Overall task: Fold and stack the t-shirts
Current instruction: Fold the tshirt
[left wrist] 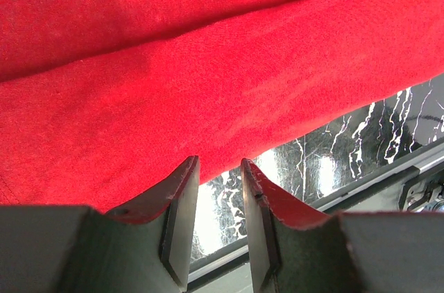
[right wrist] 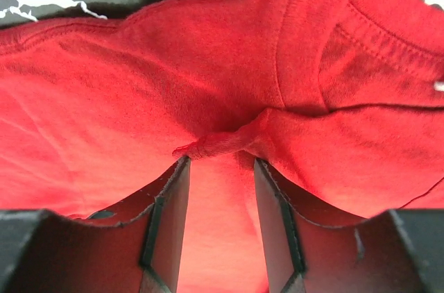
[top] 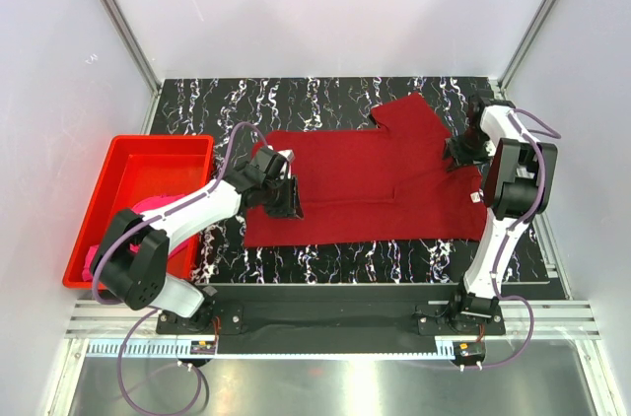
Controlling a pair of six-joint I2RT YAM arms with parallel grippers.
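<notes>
The dark crimson t-shirt [top: 365, 184] lies spread on the black marble table [top: 207, 105], one sleeve pointing to the far right. My left gripper [top: 286, 199] sits at the shirt's left edge. In the left wrist view this gripper [left wrist: 218, 164] is open with only table between the jaws, and the shirt's edge [left wrist: 208, 64] is just beyond the tips. My right gripper [top: 455, 152] is over the shirt's right end near the collar. In the right wrist view it [right wrist: 220, 161] is open above the cloth [right wrist: 173, 64], a small bunched fold at its tips. The magenta t-shirt [top: 158, 205] lies in the bin, mostly hidden by my left arm.
A rigid red plastic bin [top: 163, 142] stands off the table's left edge, beside my left arm. White walls close in the back and sides. A metal rail [top: 325, 322] runs along the near edge by the arm bases.
</notes>
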